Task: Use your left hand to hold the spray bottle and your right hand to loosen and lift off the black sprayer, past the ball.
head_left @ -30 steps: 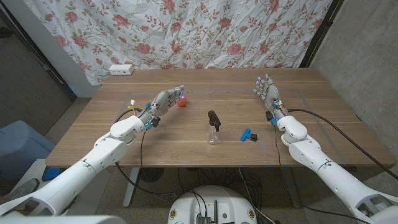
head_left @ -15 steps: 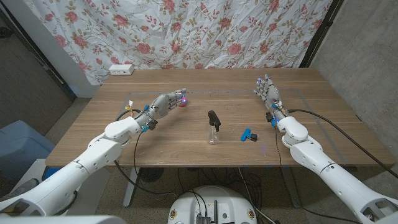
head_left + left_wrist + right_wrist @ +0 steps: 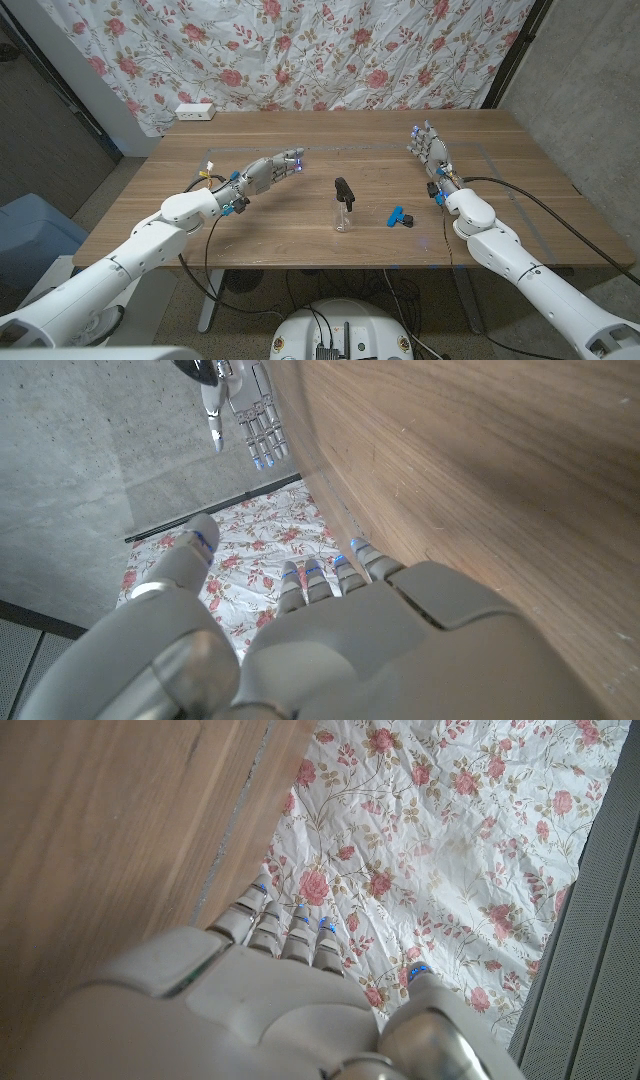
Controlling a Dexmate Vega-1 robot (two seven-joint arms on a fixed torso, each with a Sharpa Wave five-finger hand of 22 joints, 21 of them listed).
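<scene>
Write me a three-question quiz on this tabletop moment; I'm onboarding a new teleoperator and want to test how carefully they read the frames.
1. True or false: the left hand grips the spray bottle.
2. What lies on the table between the bottle and the right hand? A) a red ball B) a blue and black clip-like object C) a white power strip
3. Fill in: the black sprayer is ___ the bottle (on/off).

Key:
1. False; the left hand hovers apart from the bottle, fingers extended.
2. B, the blue and black object.
3. On.
</scene>
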